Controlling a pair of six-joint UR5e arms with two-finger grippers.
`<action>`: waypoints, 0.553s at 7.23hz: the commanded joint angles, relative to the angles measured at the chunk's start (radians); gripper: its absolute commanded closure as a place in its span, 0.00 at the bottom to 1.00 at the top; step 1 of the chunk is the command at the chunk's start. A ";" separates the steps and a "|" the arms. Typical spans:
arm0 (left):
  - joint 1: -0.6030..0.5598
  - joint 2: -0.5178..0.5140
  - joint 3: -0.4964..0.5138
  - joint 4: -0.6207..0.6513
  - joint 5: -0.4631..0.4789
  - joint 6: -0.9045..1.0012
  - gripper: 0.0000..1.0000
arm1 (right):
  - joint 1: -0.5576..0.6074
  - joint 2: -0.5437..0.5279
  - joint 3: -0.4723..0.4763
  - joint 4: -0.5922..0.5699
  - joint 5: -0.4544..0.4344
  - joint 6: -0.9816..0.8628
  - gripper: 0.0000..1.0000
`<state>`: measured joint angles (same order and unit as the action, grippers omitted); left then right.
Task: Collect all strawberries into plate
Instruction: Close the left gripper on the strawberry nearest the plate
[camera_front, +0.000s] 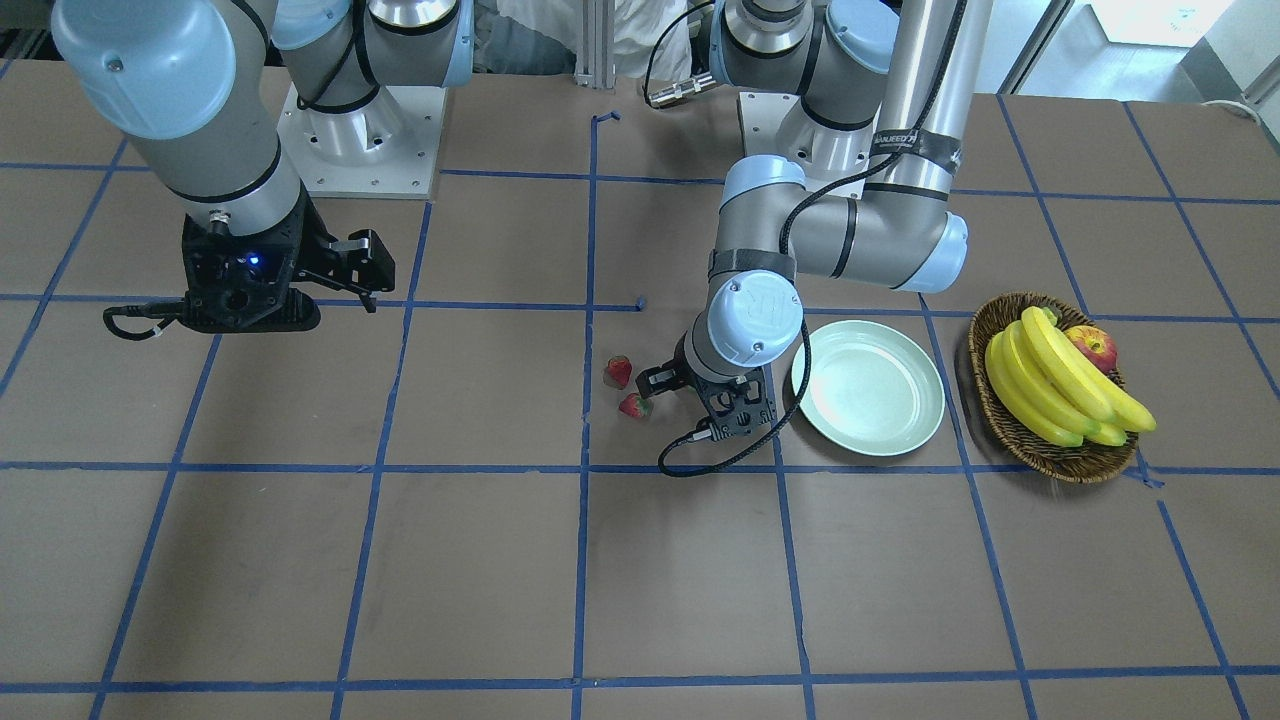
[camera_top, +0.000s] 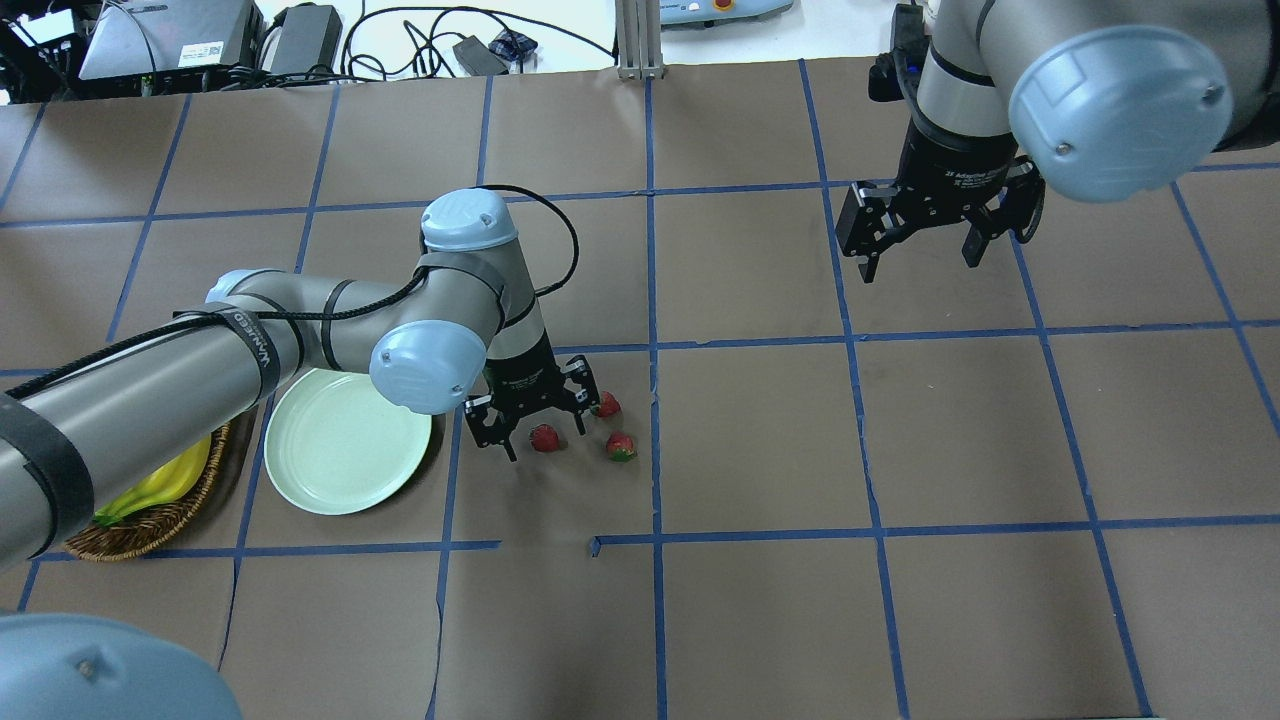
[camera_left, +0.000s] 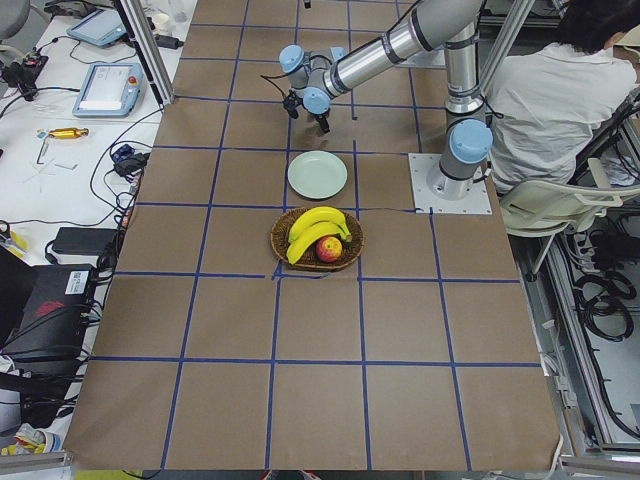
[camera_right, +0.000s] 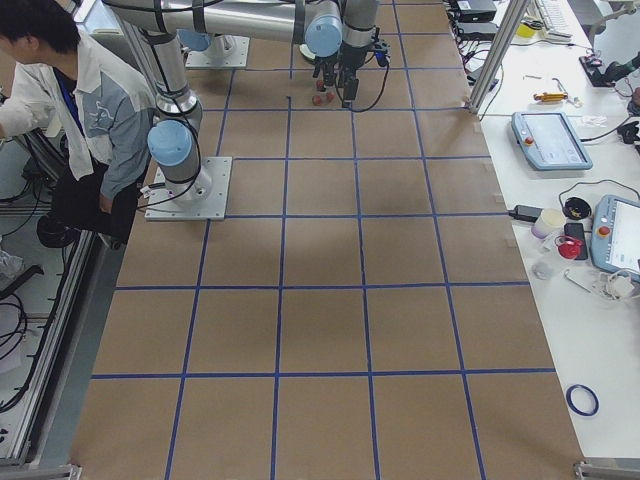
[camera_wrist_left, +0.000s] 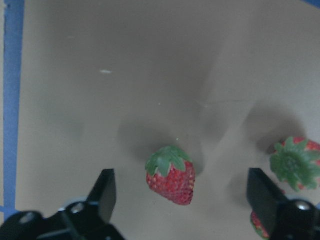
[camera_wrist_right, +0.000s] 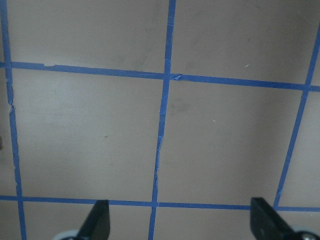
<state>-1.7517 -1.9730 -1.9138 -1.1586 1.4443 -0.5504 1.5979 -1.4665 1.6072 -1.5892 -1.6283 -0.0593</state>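
Three strawberries lie on the brown table right of the mint-green plate (camera_top: 330, 455). My left gripper (camera_top: 541, 436) is open and low over the table, and its fingers straddle one strawberry (camera_top: 544, 437) without touching it. In the left wrist view that strawberry (camera_wrist_left: 171, 175) lies between the two fingers (camera_wrist_left: 104, 192). The other two strawberries (camera_top: 607, 404) (camera_top: 621, 446) lie just right of the gripper. The plate (camera_front: 868, 387) holds nothing. My right gripper (camera_top: 920, 260) hangs open and empty over bare table at the far right, its fingers (camera_wrist_right: 97, 222) wide apart.
A wicker basket (camera_front: 1000, 400) with bananas (camera_front: 1060, 385) and an apple (camera_front: 1093, 347) stands beside the plate, away from the strawberries. A cable (camera_front: 720, 455) loops from the left wrist. A person (camera_left: 555, 90) sits behind the robot's bases.
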 joint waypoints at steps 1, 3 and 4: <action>0.000 -0.010 -0.005 0.000 0.004 0.003 0.30 | 0.000 0.002 0.000 -0.002 -0.001 -0.010 0.00; 0.001 -0.009 0.002 0.002 0.007 0.020 0.91 | -0.001 0.003 0.010 -0.002 0.002 -0.013 0.00; 0.001 -0.003 0.010 0.003 0.008 0.027 1.00 | -0.001 0.003 0.011 -0.002 0.002 -0.013 0.00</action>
<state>-1.7509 -1.9809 -1.9116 -1.1568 1.4506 -0.5333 1.5976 -1.4640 1.6144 -1.5907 -1.6267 -0.0711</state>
